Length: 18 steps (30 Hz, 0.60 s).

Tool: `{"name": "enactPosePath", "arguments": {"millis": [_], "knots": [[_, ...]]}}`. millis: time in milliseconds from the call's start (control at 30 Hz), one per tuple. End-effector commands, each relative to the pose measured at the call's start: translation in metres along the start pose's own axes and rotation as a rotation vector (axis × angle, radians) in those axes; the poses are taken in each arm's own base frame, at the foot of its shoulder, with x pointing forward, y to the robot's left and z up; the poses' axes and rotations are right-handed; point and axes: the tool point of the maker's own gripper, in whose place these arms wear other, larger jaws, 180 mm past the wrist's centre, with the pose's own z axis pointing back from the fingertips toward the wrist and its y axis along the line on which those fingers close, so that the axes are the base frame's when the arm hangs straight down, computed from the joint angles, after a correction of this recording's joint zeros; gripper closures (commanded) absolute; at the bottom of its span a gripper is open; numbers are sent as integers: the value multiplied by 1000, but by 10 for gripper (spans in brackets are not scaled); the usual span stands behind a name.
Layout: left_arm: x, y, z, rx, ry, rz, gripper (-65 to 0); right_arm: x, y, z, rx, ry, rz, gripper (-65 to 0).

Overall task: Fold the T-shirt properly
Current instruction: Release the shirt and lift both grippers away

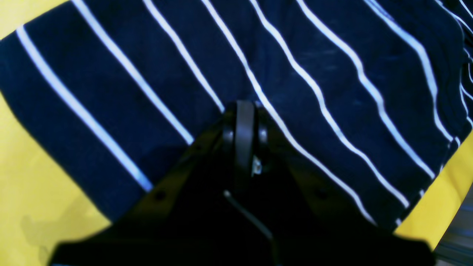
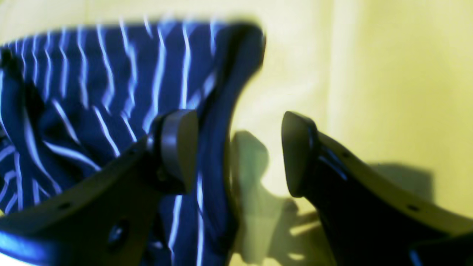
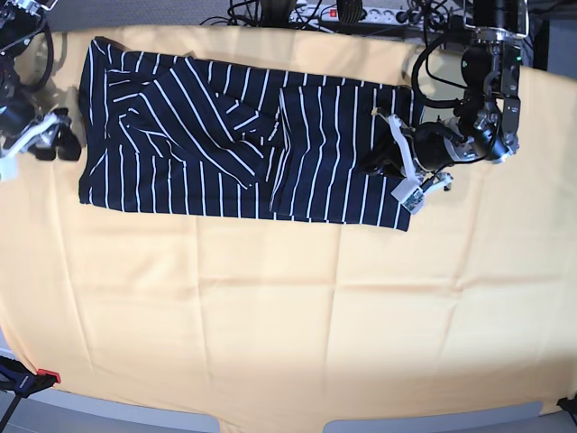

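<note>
On the yellow-draped surface [image 3: 270,307], the T-shirt [image 3: 225,144] lies stretched along the far side, my left fingers [image 1: 244,111] pressed together over its striped cloth, my right fingers [image 2: 177,147] spread wide at its edge.

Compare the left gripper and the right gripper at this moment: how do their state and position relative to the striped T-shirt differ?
The left gripper has its jaws closed together, while the right gripper is open with a clear gap. The left gripper sits over the T-shirt, above the cloth near one end; the right gripper is at the opposite end, straddling the shirt's edge, one finger over the fabric and one over the yellow cloth. Both are dark and well above the table.
</note>
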Motion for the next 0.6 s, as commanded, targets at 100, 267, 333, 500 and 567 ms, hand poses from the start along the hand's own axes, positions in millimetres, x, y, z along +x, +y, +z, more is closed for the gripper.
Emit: {"name": "enactPosePath", "arguments": {"millis": [100,267,333,500,567], "knots": [[-3,14,8,47,34,-27,0,-19,-5,1,53,15,-62,-378],[-1,13,10,34,26,-21,0,-53,-3,-7,158,68,-218,-378],[0,11,10,24,17,-14,0,-61,6,-9,221,87,-271,-378],[1,10,10,16,11,-10,0,-79,46,-18,373,182,-282,-378],[1,10,10,16,11,-10,0,-85,61,-25,412,212,-271,-377]]}}
